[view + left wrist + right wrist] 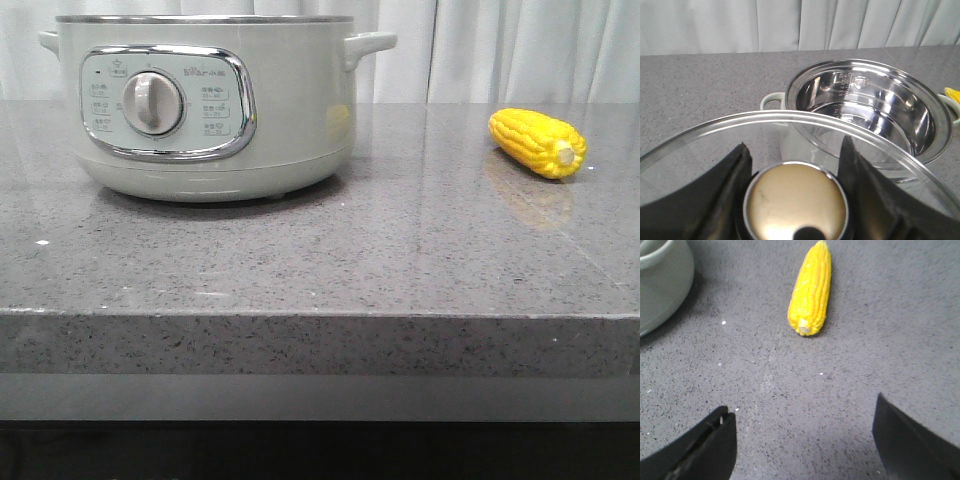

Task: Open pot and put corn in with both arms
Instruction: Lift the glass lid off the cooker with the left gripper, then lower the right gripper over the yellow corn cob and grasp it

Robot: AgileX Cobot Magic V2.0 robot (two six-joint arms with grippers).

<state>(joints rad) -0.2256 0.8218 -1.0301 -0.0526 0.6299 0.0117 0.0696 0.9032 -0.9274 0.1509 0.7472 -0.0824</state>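
The pale grey-green pot [205,105] stands at the table's left with its control panel facing me. In the left wrist view it [870,107] is open, its shiny metal inside empty. My left gripper [796,155] is shut on the brass-coloured knob [796,202] of the glass lid [715,130], held off the pot beside it. The yellow corn [537,142] lies on the table at the right, stub end toward me. In the right wrist view the corn [811,290] lies ahead of my right gripper [802,412], which is open, empty and apart from it. Neither gripper shows in the front view.
The grey speckled stone table [350,260] has its front edge near the camera. Pale curtains [520,50] hang behind. The pot's side [660,280] shows in the right wrist view, well away from the corn.
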